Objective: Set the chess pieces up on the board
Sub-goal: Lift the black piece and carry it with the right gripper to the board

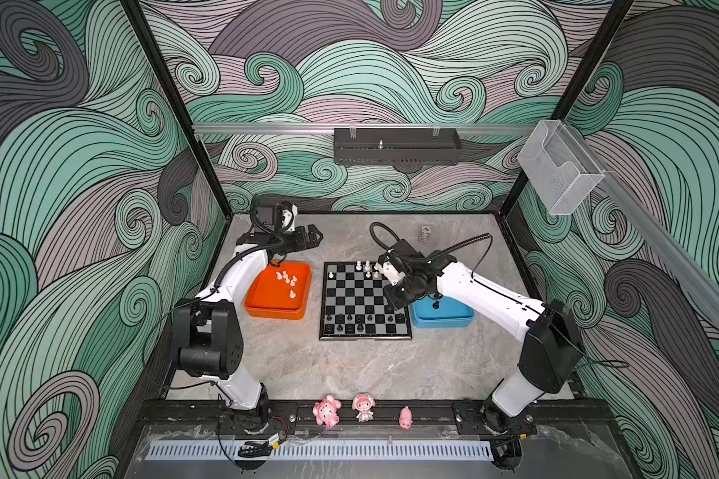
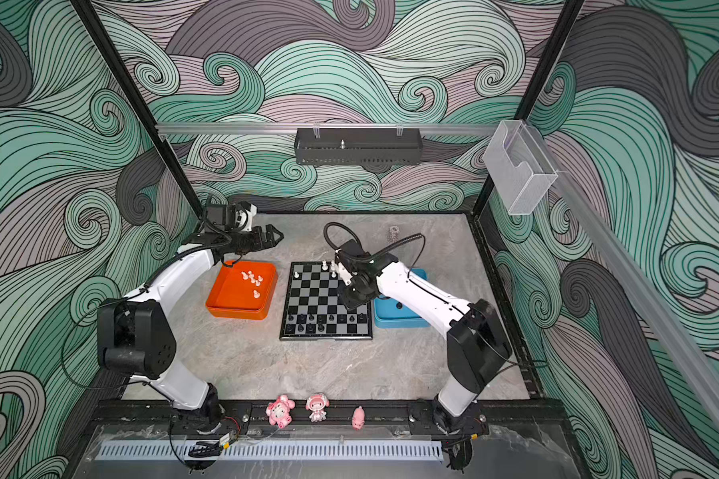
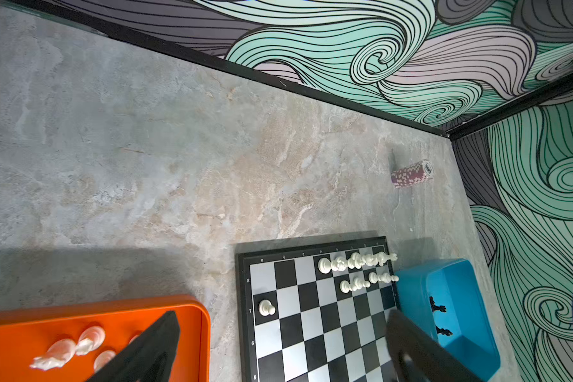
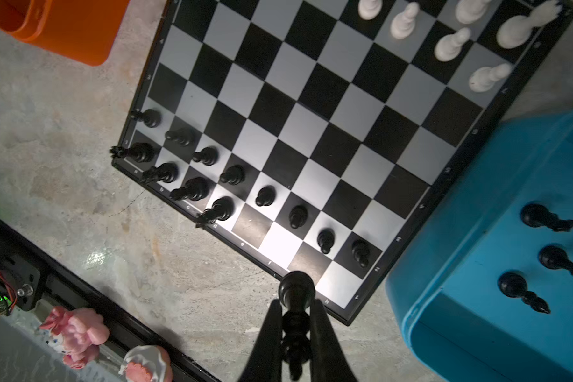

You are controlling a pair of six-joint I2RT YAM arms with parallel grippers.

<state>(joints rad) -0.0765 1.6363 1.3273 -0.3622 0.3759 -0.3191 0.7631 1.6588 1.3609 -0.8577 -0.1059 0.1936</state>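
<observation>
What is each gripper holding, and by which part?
The right gripper pinches a black chess piece by its stem, base sticking out. The left gripper is open and empty.

Board (image 1: 349,299) between left tray (image 1: 275,314) and right tray (image 1: 445,320), figurines (image 1: 363,407) in front

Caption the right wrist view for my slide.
Right gripper shut on a black chessman near the board's edge; three more black pieces in the blue tray.
</observation>
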